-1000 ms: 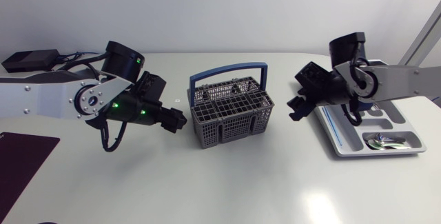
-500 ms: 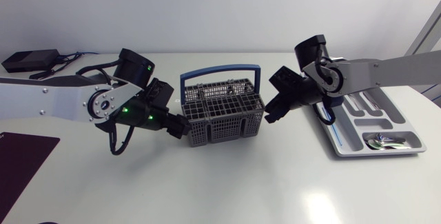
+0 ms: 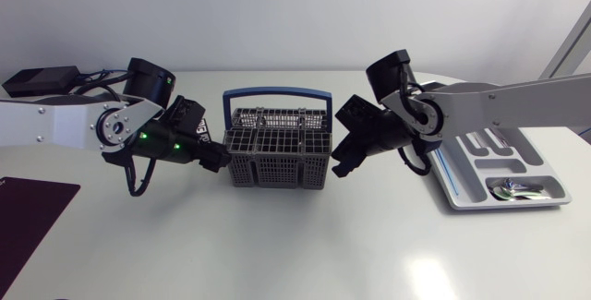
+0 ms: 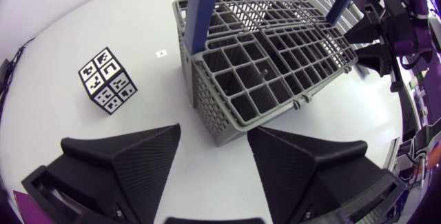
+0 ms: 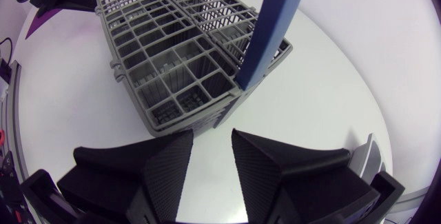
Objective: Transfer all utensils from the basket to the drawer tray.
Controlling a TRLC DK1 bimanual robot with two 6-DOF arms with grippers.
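The grey wire basket [image 3: 275,148] with its blue handle [image 3: 277,97] stands mid-table, and no utensil shows in its cells. My left gripper [image 3: 222,160] is at its left end, open. In the left wrist view one basket [image 4: 275,65] corner lies just ahead of the wide gap in that gripper [image 4: 213,158]. My right gripper [image 3: 337,160] is at the basket's right end. In its own view the basket [image 5: 179,65] corner sits just ahead of the gripper [image 5: 212,158], whose fingers stand a narrow gap apart with nothing between them. The drawer tray [image 3: 545,166] at the right holds shiny utensils [image 3: 513,187].
A small black-and-white marker cube [image 4: 107,80] stands on the table beside the basket, ahead of my left gripper. A black device [image 3: 42,78] with cables lies at the back left. A dark mat [image 3: 32,217] covers the front left corner.
The basket slid left and turned square to the table. My right arm swung from the tray to the basket's right end, its fingers narrowing. My left gripper drew back left.
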